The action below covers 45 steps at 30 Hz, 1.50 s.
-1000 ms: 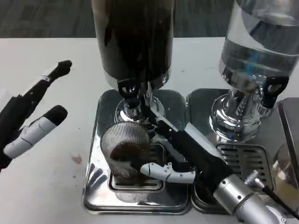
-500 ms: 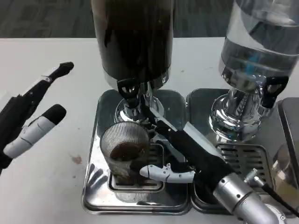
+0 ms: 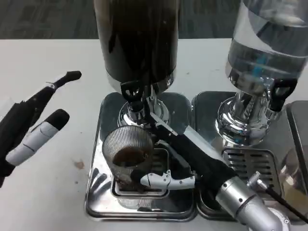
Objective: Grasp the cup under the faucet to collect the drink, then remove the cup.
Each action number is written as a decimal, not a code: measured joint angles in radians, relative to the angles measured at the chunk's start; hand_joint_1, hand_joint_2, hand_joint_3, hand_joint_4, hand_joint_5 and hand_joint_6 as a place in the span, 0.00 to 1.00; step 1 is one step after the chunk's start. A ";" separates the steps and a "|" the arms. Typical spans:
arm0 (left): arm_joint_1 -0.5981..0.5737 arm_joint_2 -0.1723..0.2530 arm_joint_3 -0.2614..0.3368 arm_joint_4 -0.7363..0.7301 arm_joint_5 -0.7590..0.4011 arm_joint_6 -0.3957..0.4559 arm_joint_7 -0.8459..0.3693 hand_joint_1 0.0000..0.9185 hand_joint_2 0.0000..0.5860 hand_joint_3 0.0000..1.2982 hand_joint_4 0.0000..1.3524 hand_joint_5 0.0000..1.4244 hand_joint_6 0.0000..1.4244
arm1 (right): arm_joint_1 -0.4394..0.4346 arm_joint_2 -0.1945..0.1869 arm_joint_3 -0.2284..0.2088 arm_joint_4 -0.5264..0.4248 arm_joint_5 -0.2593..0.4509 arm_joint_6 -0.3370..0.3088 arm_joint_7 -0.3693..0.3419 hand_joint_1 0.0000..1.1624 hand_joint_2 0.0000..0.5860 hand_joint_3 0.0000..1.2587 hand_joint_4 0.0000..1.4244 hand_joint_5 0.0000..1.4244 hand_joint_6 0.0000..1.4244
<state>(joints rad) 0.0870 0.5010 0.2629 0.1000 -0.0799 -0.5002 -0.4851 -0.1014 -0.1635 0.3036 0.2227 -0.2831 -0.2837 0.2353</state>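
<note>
A ribbed clear cup (image 3: 128, 155) with dark drink in its bottom stands on the drip tray (image 3: 98, 185) under the black faucet (image 3: 133, 92) of the dark drink dispenser (image 3: 138, 38). My right hand (image 3: 178, 156) is open around the cup at its right side, fingers behind it and the white thumb across its front. Over the bare table at the left, my left hand (image 3: 31, 125) hovers open with its fingers spread, well away from the cup.
A second dispenser (image 3: 262, 53) holding clear liquid stands at the right on its own drip tray (image 3: 250, 163), with a black tap (image 3: 280, 92). A small stain (image 3: 79, 164) marks the white table left of the trays.
The right hand and forearm have slid slightly left. The left hand's upper finger has moved a little to the right. The cup stays in place.
</note>
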 measured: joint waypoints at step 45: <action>0.003 0.000 -0.012 0.029 -0.050 0.018 -0.004 0.00 0.19 0.14 0.07 0.04 0.02 | -0.085 -0.003 0.023 0.078 0.034 0.011 0.044 0.61 0.32 0.00 0.00 0.00 0.04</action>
<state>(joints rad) 0.0896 0.5008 0.2507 0.1294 -0.1299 -0.4826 -0.4892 -0.1861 -0.1669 0.3267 0.3004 -0.2495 -0.2732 0.2793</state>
